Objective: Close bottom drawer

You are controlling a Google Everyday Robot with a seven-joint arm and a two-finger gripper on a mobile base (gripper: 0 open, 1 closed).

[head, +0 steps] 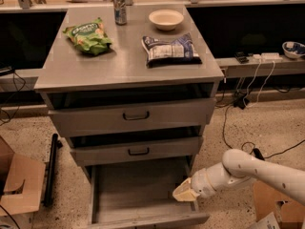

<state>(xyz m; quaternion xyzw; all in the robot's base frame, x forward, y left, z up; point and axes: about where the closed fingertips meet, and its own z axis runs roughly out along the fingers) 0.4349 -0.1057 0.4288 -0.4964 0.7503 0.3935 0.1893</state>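
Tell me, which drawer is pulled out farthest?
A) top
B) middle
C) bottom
C: the bottom drawer sticks out far enough to show its grey inside, with the gripper at its right side wall; the top drawer and middle drawer are barely open.

This is looking like a lab or workshop: a grey metal drawer cabinet [128,66] is standing on a speckled floor [267,123], a power strip [268,57] is lying at upper right, a cardboard box [19,185] is sitting at lower left, and a robot arm's gripper [185,192] is hovering at lower right.
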